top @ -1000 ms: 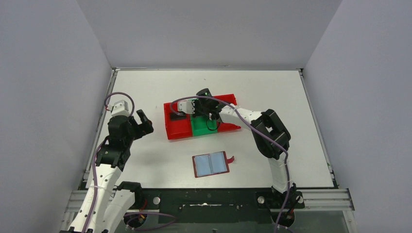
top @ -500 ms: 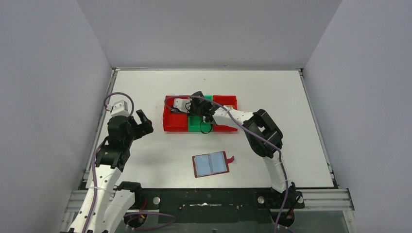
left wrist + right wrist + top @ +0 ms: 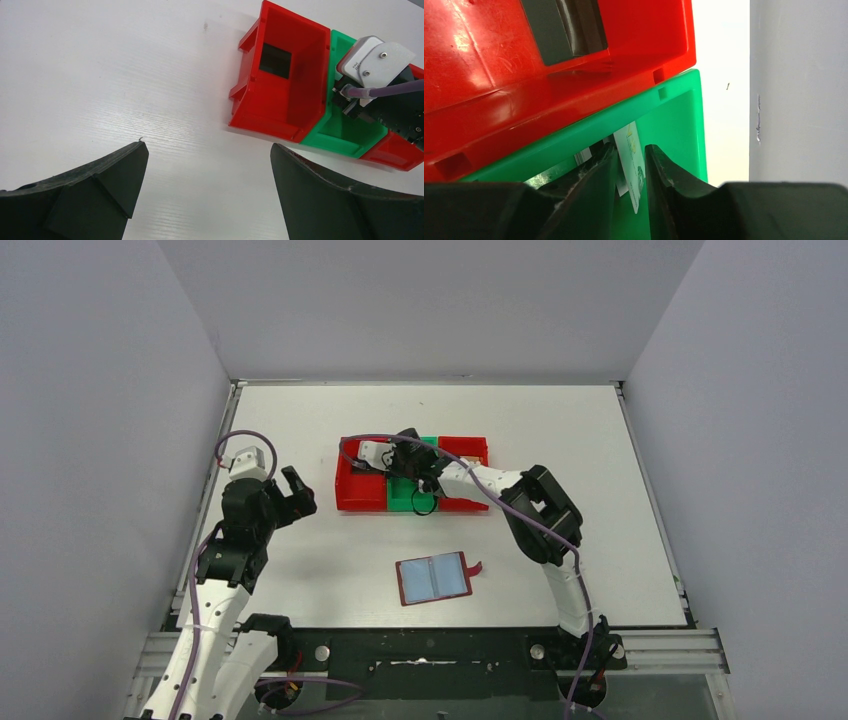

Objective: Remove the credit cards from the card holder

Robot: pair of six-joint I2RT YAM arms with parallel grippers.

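- Card holder (image 3: 433, 579) lies open and flat on the table (image 3: 600, 440), near the arm bases, snap tab to its right. It is well apart from both grippers.
- From the top view its blue-grey pockets look empty to me. The view is too small to rule out a card left inside.
- Right gripper (image 3: 630, 150) is down inside the green bin (image 3: 676, 135). Its jaws are narrowed around a light card (image 3: 631, 167) that stands on edge between them. I read this as let go, not pinched.
- A dark card (image 3: 275, 60) lies flat on the floor of the red bin (image 3: 270, 105), which touches the green bin's left side.
- Left gripper (image 3: 207, 147) is spread wide and holds nothing. It hangs over bare table, left of the bins.
- Judgement: extraction looks finished or nearly so. Several cards are binned, the one between the jaws included.
- Left to do, as I see it: lift clear, then check the holder for any remaining card.
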